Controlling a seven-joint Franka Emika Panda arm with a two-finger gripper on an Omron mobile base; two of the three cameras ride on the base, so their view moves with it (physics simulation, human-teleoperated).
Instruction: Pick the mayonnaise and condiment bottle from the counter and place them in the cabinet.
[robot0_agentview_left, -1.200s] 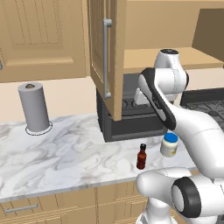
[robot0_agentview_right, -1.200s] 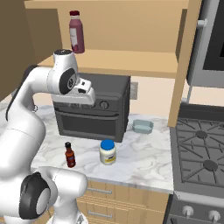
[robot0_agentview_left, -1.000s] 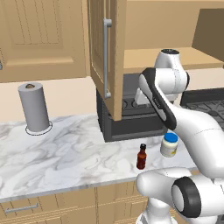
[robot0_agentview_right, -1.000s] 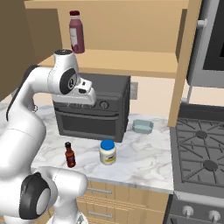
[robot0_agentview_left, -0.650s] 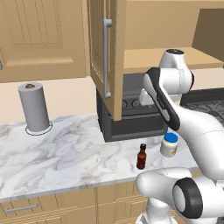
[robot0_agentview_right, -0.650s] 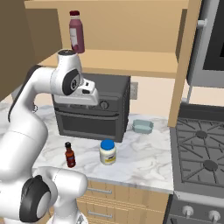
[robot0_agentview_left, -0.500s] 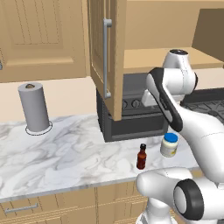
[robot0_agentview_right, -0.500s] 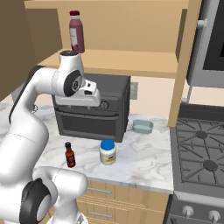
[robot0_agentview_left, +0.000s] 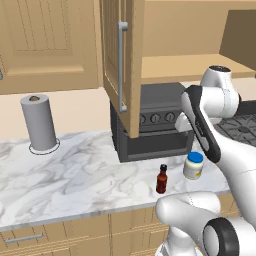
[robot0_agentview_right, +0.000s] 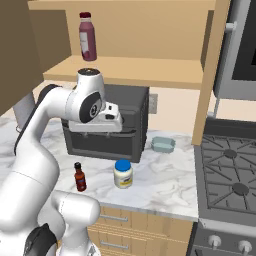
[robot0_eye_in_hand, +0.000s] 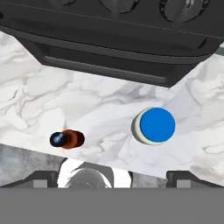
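My hand (robot0_eye_in_hand: 112, 176) hangs spread wide above the marbled stone table (robot0_eye_in_hand: 39, 103), holding and touching nothing; its two dark fingertips (robot0_eye_in_hand: 43, 177) stand far apart at the edges of the hand view. Below it, the squat mayonnaise jar (robot0_eye_in_hand: 154, 126) with its round blue lid stands near the slim dark condiment bottle (robot0_eye_in_hand: 68, 139), both upright on the table's front strip, before the boxy black toaster oven (robot0_agentview_right: 117, 125). Above, the light wooden cabinet (robot0_agentview_left: 122, 60) is open, a smooth purple bottle (robot0_agentview_right: 87, 37), perhaps juice, on its shelf. A grey paper-towel roll (robot0_agentview_left: 38, 123) stands well apart.
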